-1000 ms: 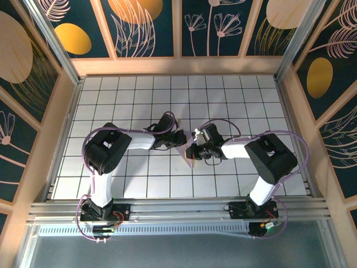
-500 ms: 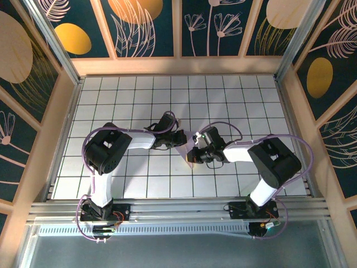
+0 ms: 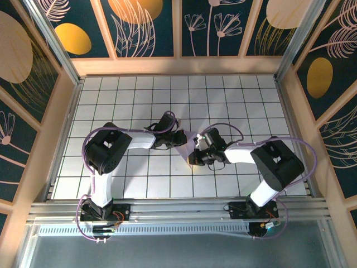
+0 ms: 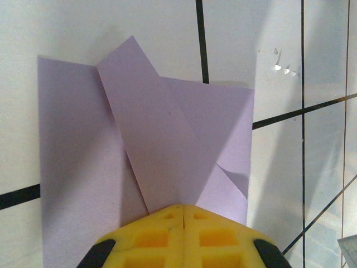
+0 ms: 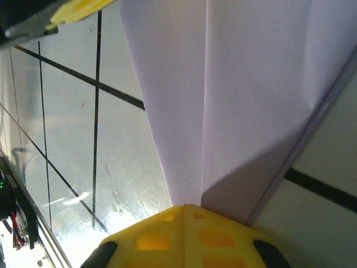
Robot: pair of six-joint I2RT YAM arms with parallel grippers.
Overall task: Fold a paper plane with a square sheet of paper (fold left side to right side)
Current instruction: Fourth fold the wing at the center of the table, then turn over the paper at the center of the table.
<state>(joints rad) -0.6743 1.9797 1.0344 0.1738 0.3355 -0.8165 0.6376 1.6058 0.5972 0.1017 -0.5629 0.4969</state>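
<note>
The left end effector [image 4: 184,207] is clenched: its two yellow fingers meet with no gap, and their tips sit on the near end of a long angled flap. The pictures do not show whether a layer is nipped between the tips or they only press down on it. The right end effector [image 5: 184,207] is clenched the same way. Its tips meet exactly where a straight crease in the paper runs into them, and again pinching cannot be told from pressing.

Between the two lies the square sheet of paper [image 4: 167,145], pale lavender, near the middle of the white tiled bench [image 3: 223,95]. In the top view the end effectors face each other across it, close together, and the arms cover most of the sheet.

In the left wrist view the sheet is a broad, roughly rectangular shape. A narrow band is folded diagonally across it, with a small tuck at the lower right corner. In the right wrist view a lengthwise crease divides two flat panels, and a doubled edge along the right casts a shadow on the bench.

By these signs the work looks partly done: creases and at least one flap are in. The narrow pointed dart is not formed, so further folds appear to be left.
</note>
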